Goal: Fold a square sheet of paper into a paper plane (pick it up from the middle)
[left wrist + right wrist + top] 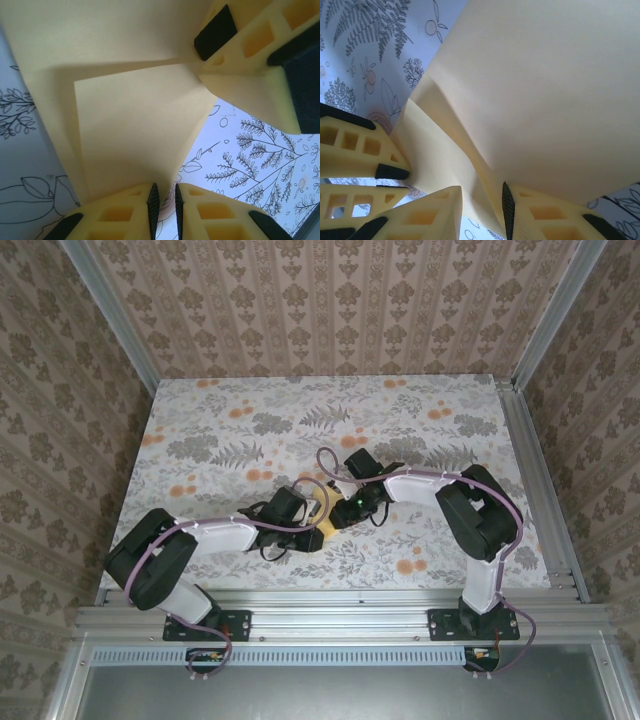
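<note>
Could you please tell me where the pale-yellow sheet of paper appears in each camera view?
Top external: the sheet of paper is a small yellow patch just below the picture's centre.
Left wrist: it spans the upper left and centre.
Right wrist: it spans the upper right and centre.
Shared landmark: the floral cloth under it.

L gripper (308, 520), R gripper (343, 514) at paper (326, 528)
</note>
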Controlling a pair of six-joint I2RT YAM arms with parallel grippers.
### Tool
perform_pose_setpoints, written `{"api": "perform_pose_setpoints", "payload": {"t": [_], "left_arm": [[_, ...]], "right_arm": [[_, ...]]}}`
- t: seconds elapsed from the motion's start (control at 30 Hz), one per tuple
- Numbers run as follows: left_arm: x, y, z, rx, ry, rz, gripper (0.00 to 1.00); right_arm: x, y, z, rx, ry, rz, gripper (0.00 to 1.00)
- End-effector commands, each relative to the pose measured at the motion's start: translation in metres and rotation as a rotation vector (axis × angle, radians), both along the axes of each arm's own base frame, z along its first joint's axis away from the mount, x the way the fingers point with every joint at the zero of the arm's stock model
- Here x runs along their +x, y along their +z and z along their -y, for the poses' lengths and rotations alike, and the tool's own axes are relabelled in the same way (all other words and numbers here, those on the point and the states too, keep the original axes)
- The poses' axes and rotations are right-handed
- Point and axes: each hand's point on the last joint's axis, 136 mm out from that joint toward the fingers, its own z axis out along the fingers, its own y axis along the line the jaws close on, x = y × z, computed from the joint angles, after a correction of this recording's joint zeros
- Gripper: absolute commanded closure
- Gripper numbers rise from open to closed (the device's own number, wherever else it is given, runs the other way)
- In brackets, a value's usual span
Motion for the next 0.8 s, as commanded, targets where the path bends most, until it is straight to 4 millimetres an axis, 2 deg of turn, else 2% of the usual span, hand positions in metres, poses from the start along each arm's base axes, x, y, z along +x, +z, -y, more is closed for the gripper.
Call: {"api": "perform_pose_setpoints", "payload": {"t": [0.0,0.23,0.4,0.63,0.77], "left_arm": [[-0.017,-0.026,-0.030,0.137,0.007,-0.079,0.79],[-0.015,-0.024,-0.030,0.134,0.004,-0.078,0.78],[-0.014,-0.018,-0.026,0.114,-0.009,-0.078,0.76],[-0.011,0.000,-0.018,0.071,-0.019,-0.072,0.72],[-0.001,0.020,-0.016,0.028,-0.002,-0.051,0.66]], "right_arm": [[-0.011,0.002,-0.012,0.060,0.065,-0.054,0.70],[-0.018,0.006,-0.016,0.093,0.102,-0.074,0.75],[-0.012,0.004,-0.014,0.066,0.097,-0.051,0.84],[-0.007,0.000,-0.014,0.043,0.105,-0.044,0.95],[-0.007,-0.001,-0.014,0.037,0.115,-0.046,0.99]]}}
